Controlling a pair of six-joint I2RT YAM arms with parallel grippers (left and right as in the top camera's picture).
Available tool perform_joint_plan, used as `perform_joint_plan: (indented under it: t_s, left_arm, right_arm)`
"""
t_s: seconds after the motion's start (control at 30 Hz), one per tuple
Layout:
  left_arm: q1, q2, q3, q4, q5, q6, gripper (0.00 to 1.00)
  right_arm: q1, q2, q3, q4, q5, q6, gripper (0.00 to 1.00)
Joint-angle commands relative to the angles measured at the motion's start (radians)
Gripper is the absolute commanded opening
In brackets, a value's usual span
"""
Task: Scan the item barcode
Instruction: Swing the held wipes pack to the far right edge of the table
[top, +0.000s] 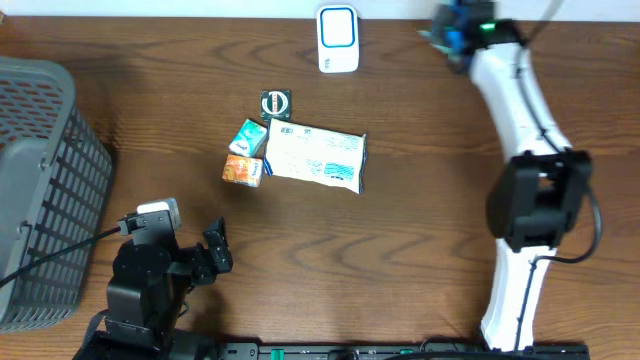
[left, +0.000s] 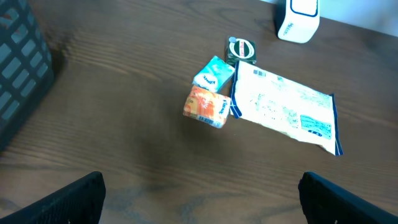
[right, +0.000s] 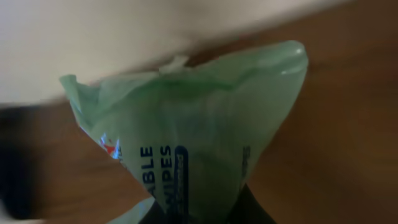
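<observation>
The right claw (top: 455, 35), at one o'clock on the brown wooden bench (top: 400, 260), is pinched narrow on a soft green plastic wipes packet (right: 199, 143). It holds the packet near the white, blue-fronted scanner (top: 338, 38), on the scanner's three o'clock side. The left claw (top: 218, 248) stands wide at seven o'clock.

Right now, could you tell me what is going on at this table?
The right gripper is shut on a green wipes packet near the far edge of the table, right of the white scanner. The left gripper sits open near the front. A white pouch, a teal carton, an orange carton and a small dark green box lie mid-table.
</observation>
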Motion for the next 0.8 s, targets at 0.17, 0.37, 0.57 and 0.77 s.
perform_joint_plan:
  t_s: [0.17,0.37,0.57,0.77]
  left_arm:
    - [0.000,-0.001,-0.001,0.002,-0.013,-0.005,0.98]
    - [0.000,-0.001,-0.001,0.002,-0.013,-0.005,0.98]
    - [0.000,-0.001,-0.001,0.002,-0.013,-0.005,0.98]
    - [0.000,-0.001,-0.001,0.002,-0.013,-0.005,0.98]
  right_arm:
    - [-0.228,0.011,-0.014,-0.169,0.127,-0.035,0.01]
    - [-0.351,0.011,-0.043,-0.228,0.120,-0.035,0.01]
    - [-0.420,0.011,-0.088,-0.248,0.098,-0.035,0.01]
    - [-0.481,0.011,-0.167,-0.243,0.113,-0.035,0.02]
